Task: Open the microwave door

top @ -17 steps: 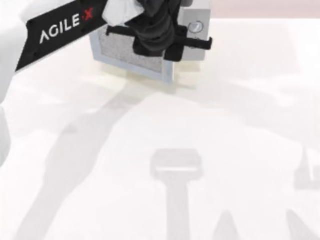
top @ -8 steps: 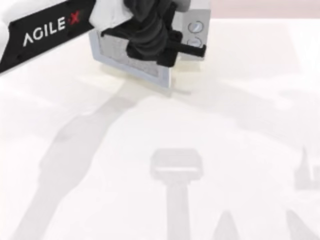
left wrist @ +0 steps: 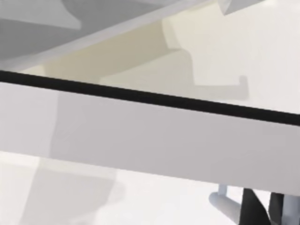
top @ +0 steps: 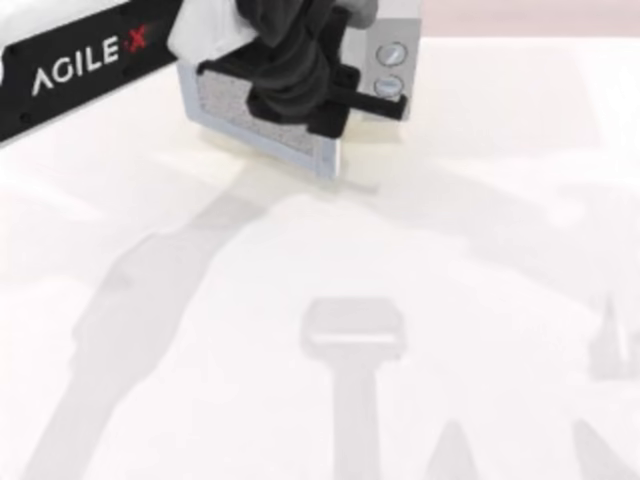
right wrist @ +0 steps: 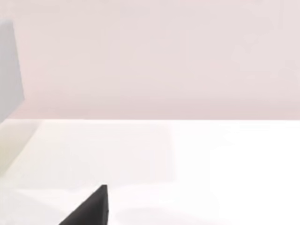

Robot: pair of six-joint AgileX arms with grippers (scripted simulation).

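Note:
The microwave stands at the table's far edge, left of centre. Its door, with the speckled mesh window, hangs ajar on its left hinge, its free edge swung out toward the front. My left gripper reaches over the door at that free edge. In the left wrist view the door is a wide grey band, and my left gripper has its dark fingers shut on the pale handle bar. My right gripper is parked out of the top view; one dark fingertip shows.
Two round knobs are stacked on the microwave's right panel. The pale tabletop shows behind the door. Arm shadows fall on the white table. A pink wall rises beyond the far edge.
The door has swung a little farther out from the microwave. My left arm has drawn back to the left with the handle, and both knobs are now uncovered.

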